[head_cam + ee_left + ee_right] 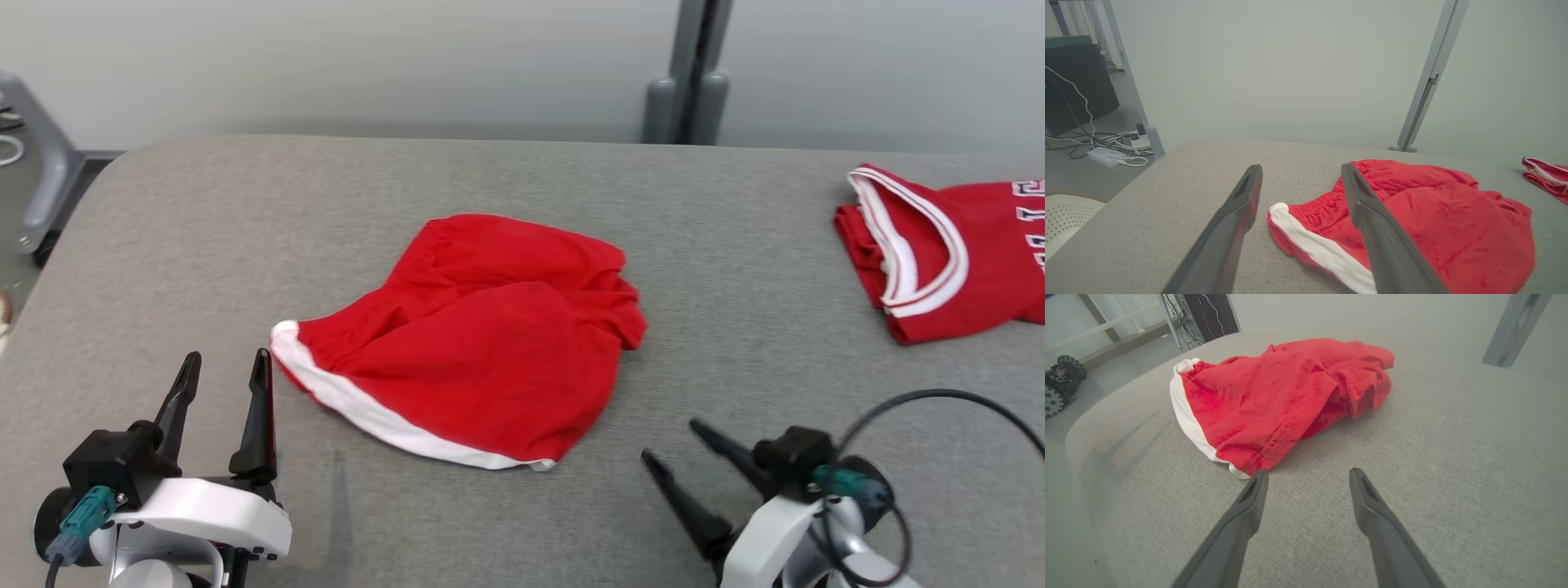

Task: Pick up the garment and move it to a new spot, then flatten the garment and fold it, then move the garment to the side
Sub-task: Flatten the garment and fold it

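Note:
The garment (980,261), a red jersey with red-and-white striped trim and part of its lettering showing, lies folded at the table's far right edge; a corner of the garment (1545,175) also shows in the left wrist view. My left gripper (226,367) (1300,169) hovers open at the lower left, far from it, fingers empty. My right gripper (673,441) (1308,473) is open and empty low in the middle right, short of the jersey.
Crumpled red shorts (490,343) (1433,212) (1274,396) with a white side panel lie mid-table between both grippers. The grey fabric table (245,229) has rounded corners. A grey post (694,73) stands behind it; cables (1106,147) lie on the floor at left.

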